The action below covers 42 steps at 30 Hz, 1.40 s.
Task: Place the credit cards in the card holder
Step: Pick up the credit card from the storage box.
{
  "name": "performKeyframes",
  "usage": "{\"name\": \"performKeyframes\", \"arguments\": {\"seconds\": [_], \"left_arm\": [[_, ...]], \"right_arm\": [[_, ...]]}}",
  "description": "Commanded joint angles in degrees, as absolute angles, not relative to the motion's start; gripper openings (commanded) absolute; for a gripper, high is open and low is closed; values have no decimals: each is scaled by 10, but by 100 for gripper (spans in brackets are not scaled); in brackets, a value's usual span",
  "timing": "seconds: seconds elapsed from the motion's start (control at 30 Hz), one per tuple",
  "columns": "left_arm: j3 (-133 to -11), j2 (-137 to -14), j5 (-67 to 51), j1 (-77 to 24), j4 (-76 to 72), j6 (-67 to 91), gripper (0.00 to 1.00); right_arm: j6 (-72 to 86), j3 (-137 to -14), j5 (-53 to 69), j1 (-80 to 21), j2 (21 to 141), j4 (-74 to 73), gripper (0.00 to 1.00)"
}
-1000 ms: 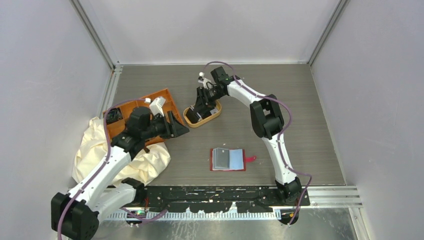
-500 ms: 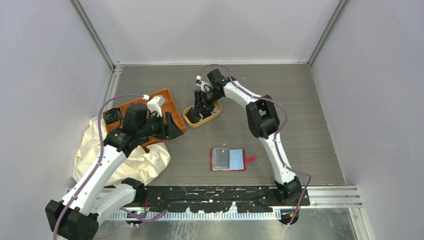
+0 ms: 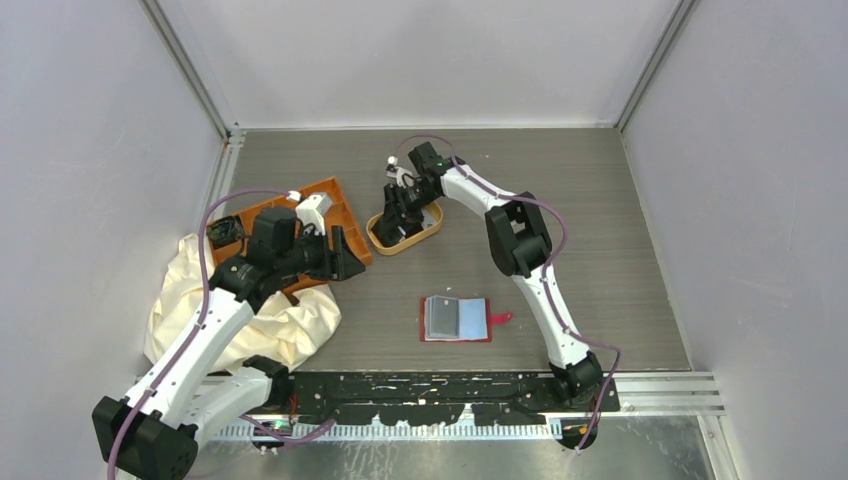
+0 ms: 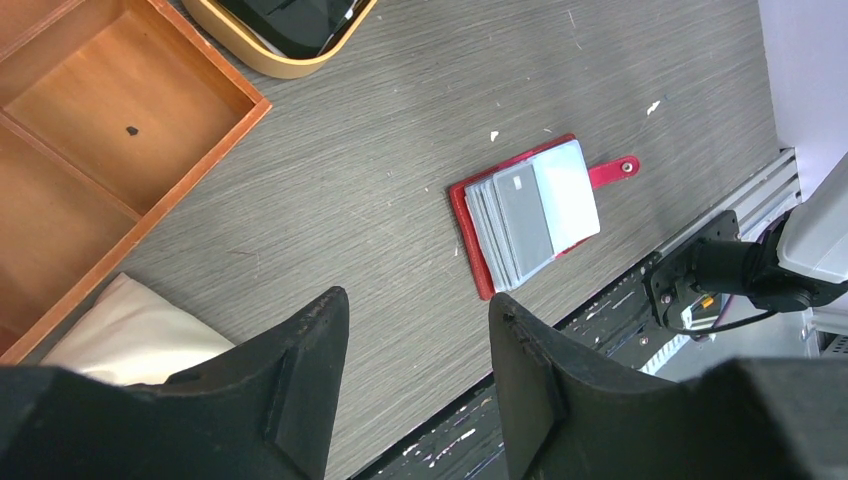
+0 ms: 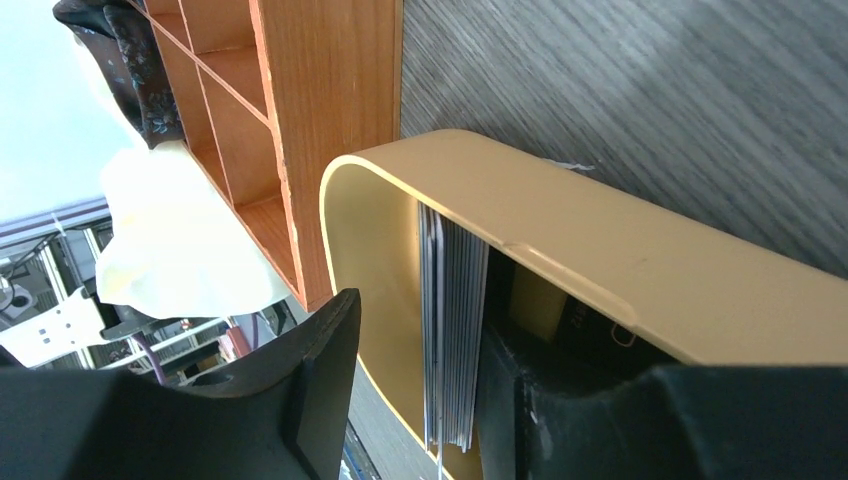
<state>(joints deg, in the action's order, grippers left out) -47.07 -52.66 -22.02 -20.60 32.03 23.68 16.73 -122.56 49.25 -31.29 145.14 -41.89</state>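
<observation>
The step in hand looks like lifting cards out of the tan dish (image 5: 600, 270) at the far middle of the bench (image 3: 600, 230). The right claw (image 5: 420, 385) is dipped into that dish with its jaws apart, straddling a stack of credit cards (image 5: 452, 300) that stands on edge inside it. The stack sits close to 1 finger with a plain gap to the other, so nothing is clamped yet.

To do this well, the claw should close square on the flat faces. It should ideally take 1 card, not the whole stack, since each sleeve probably holds 1. I cannot tell from the wrist view whether the finger across the gap is inside the dish or over its rim. If it catches the rim, the light dish may tip or slide.

The card holder (image 3: 457, 318) lies open at the near middle of the bench, grey sleeves up and snap tab to the right, well apart from the dish. The left claw (image 4: 415, 310) hovers with its jaws apart and empty, by the right edge of the orange tray (image 3: 300, 205). That tray sits just left of the dish, and a cream cloth (image 3: 250, 320) lies at the near left. Nothing that I can see lies between dish and holder; the left arm stands beside that path, not across it.
</observation>
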Motion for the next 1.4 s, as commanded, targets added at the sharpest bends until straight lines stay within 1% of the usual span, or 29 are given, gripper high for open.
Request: {"name": "performKeyframes", "arguments": {"seconds": [0.0,0.27,0.73,0.97,1.13,1.33,1.37], "left_arm": [[-474,-518,-218,-203,314,229,54],[-474,-517,-218,-203,313,229,54],[-472,-515,-216,-203,314,229,54],[-471,-514,-217,-203,313,229,54],[-471,-514,-218,-203,313,229,54],[-470,-514,-219,-203,313,229,54],[-470,-514,-219,-203,313,229,54]], "right_arm": [[180,-1252,514,-315,1439,-417,48],[183,-1237,534,-286,1398,-413,48],[180,-1219,543,-261,1384,-412,46],[167,-1215,522,-254,1382,-423,40],[153,-1216,496,-250,1379,-434,38],[147,-1211,471,-243,1373,-436,29],[146,-1210,468,-242,1372,-436,27]]}}
